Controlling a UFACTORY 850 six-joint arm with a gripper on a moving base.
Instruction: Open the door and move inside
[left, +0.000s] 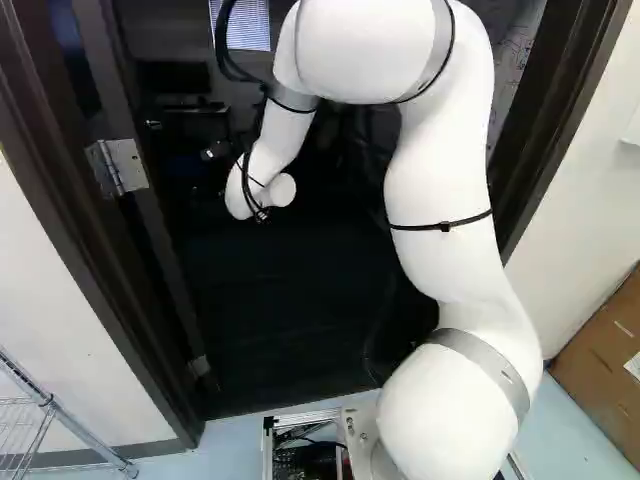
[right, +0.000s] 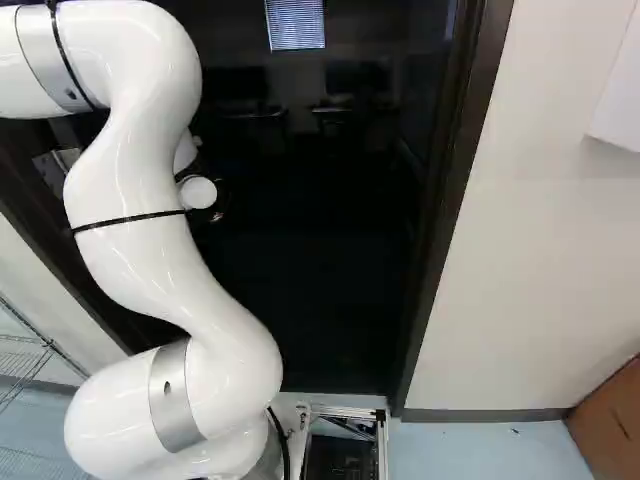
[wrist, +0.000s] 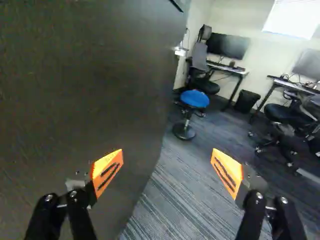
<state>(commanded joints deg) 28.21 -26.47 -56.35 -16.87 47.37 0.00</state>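
Okay, so the door (wrist: 85, 90) looks partly open into the room, its free edge ahead, lined up between the jaws: one orange pad (wrist: 107, 172) over it, the other over carpet (wrist: 172, 200). Jaws are spread wide, gripping nothing; can't tell if they're brushing it. I'd shove it wider, then roll in.

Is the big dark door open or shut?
Open: in the wrist view, past the edge of the door, you can see a blue stool standing on striped carpet.
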